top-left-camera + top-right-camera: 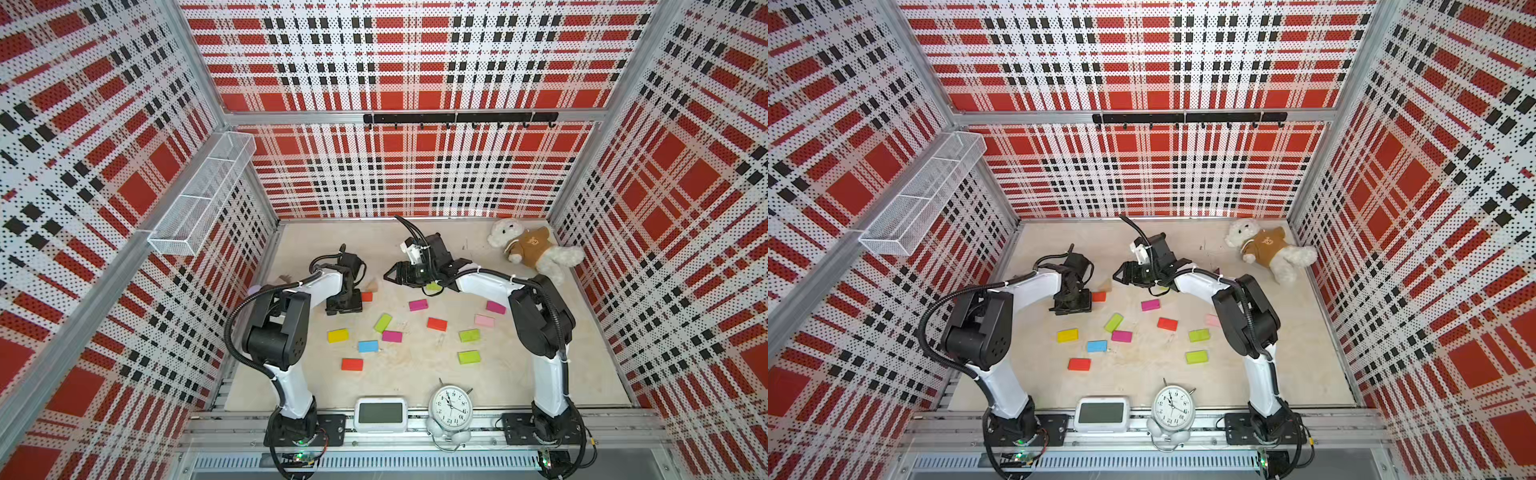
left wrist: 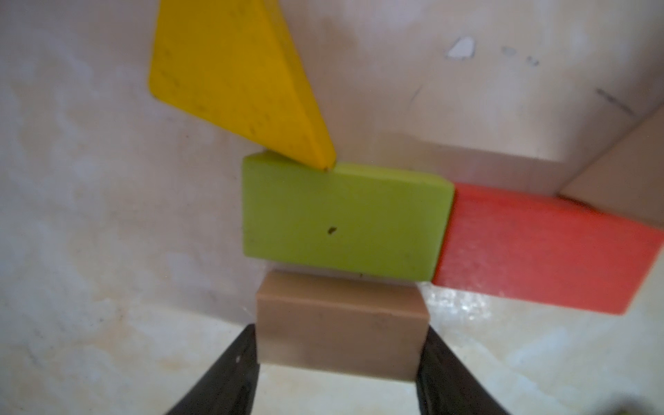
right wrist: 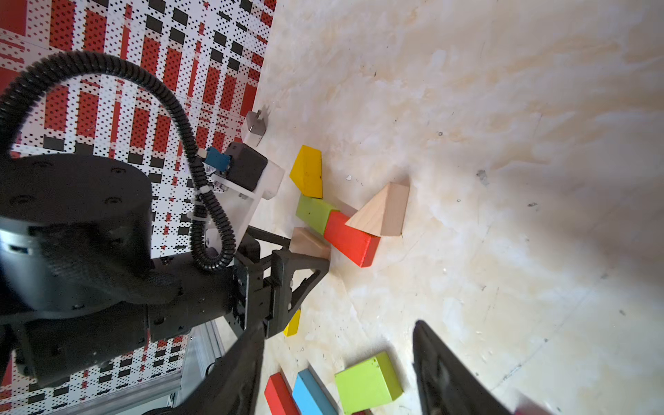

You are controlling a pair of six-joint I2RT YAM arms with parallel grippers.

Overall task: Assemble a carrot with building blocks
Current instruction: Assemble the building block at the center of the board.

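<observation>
In the left wrist view my left gripper point(image 2: 340, 330) is shut on a plain wood block point(image 2: 341, 316), which butts against a lime brick point(image 2: 341, 222). A yellow wedge point(image 2: 237, 79) touches that lime brick's far corner. A red-orange brick point(image 2: 539, 248) lies end to end with the lime one, and a wood wedge point(image 3: 381, 212) leans on it. My right gripper point(image 3: 337, 325) hangs open above the table, holding nothing. Several loose building blocks, such as a blue one point(image 1: 368, 345) and a yellow one point(image 1: 338, 335), lie scattered mid-table.
A teddy bear point(image 1: 532, 249) lies at the back right. An alarm clock point(image 1: 451, 405) and a white display point(image 1: 380, 413) stand at the front edge. A small beige plug point(image 3: 254, 125) sits by the left wall. A mesh basket point(image 1: 199, 199) hangs on that wall.
</observation>
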